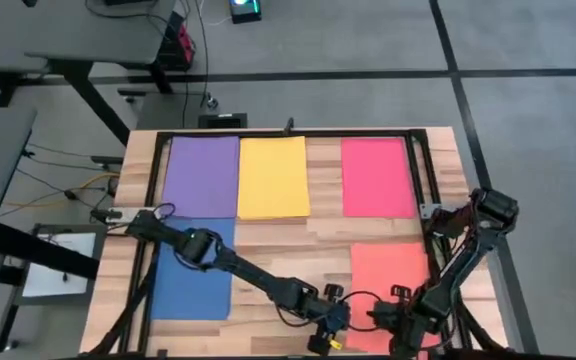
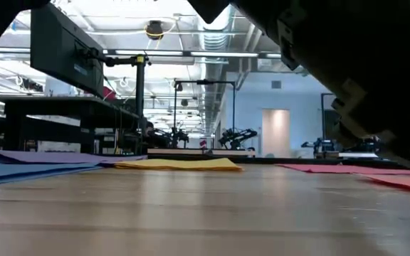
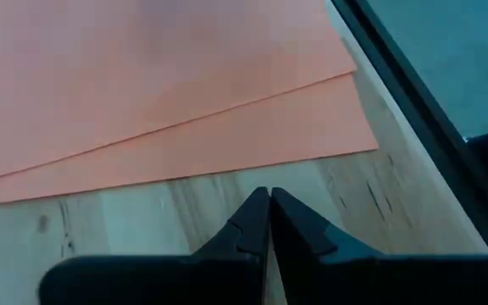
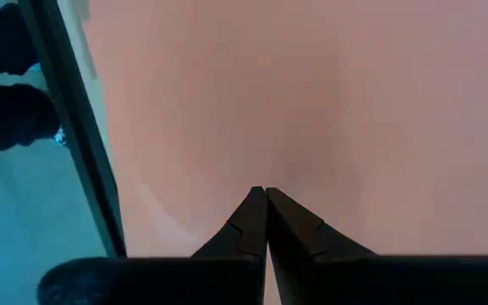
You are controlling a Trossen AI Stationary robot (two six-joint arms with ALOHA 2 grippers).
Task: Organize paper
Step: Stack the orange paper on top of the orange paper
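Grey floor (image 1: 368, 40) with dark seams around wooden table (image 1: 323, 240). Grey desks (image 1: 68, 40) at left, cables (image 1: 53, 185) trailing beside. Beyond: ceiling strip lights (image 2: 184, 53), pale blue wall (image 2: 294, 107), door (image 2: 275, 132), black workbenches (image 2: 55, 114).

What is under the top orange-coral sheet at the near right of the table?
A second orange-coral sheet lies under the top orange-coral sheet, fanned out along one edge, on the wooden table. Anything further below is covered. Both the left gripper and right gripper are shut.

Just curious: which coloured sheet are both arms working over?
The orange-coral paper sheet at the table's near right corner; both sets of fingers, left and right, meet at its front edge.
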